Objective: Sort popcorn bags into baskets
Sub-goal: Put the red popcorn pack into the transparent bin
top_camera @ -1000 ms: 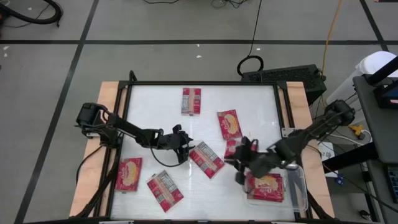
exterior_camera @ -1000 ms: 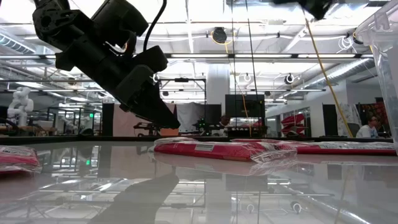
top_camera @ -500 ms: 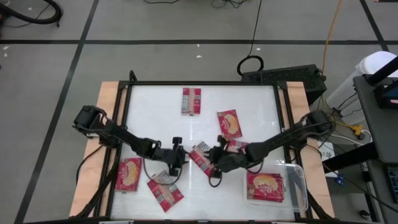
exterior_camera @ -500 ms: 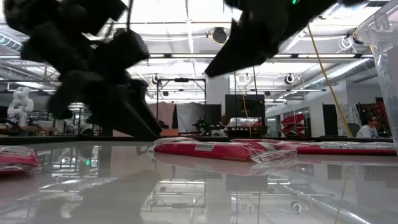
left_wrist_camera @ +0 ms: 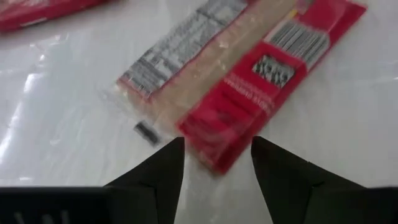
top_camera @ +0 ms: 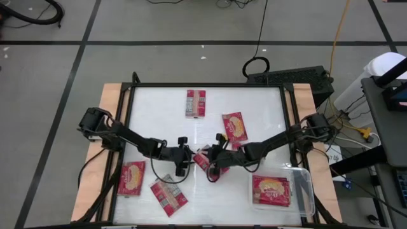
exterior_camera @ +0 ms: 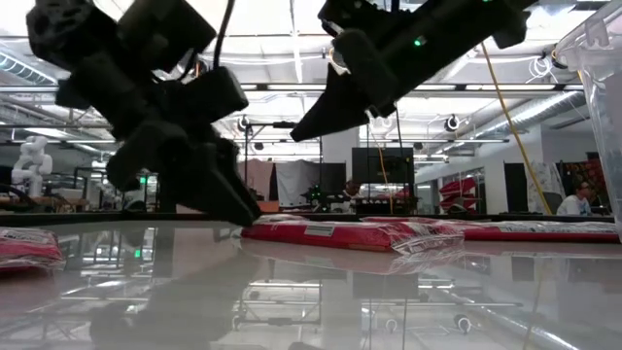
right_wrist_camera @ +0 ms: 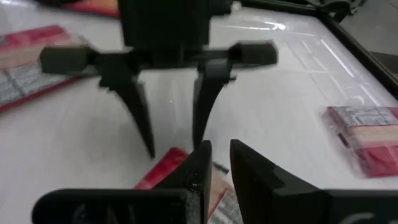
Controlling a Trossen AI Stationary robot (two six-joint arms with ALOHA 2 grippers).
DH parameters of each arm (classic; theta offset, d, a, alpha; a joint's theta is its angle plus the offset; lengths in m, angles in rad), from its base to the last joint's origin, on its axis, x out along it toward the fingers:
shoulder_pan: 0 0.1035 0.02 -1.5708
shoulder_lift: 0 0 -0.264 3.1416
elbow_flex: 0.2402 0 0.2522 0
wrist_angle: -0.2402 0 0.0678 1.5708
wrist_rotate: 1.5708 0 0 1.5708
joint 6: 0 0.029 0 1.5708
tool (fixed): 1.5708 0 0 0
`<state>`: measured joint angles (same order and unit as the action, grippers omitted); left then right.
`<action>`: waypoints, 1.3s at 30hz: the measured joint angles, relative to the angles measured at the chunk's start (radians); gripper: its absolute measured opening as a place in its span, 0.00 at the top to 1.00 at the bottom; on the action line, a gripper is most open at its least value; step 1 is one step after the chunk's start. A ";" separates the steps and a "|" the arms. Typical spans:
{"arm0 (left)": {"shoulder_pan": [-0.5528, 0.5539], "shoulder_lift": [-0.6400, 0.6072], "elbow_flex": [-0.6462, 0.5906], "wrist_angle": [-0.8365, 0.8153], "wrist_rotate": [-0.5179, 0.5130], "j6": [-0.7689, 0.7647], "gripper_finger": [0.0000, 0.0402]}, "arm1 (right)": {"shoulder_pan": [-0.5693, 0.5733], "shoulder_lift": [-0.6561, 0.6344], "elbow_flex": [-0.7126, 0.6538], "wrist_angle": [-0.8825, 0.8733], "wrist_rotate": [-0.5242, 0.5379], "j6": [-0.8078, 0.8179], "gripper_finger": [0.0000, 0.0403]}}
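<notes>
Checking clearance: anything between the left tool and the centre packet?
Nothing: the left wrist view shows bare table between the left tool and the packet, open fingers straddling its corner.
</notes>
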<state>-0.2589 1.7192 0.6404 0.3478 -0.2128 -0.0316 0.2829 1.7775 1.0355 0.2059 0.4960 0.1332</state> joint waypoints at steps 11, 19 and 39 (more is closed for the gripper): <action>0.022 0.117 0.003 0.104 0.011 0.007 0.44 | -0.011 0.000 0.000 0.008 -0.084 -0.007 0.88; 0.020 0.141 0.003 0.163 0.017 0.082 0.90 | -0.006 0.000 0.000 0.006 -0.081 0.031 0.88; 0.054 -0.099 -0.002 -0.029 -0.175 -0.043 0.99 | 0.014 0.000 -0.003 0.006 0.032 0.045 0.88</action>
<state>-0.2048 1.6206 0.6382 0.3188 -0.3878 -0.0744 0.2966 1.7775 1.0328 0.2120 0.5278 0.1780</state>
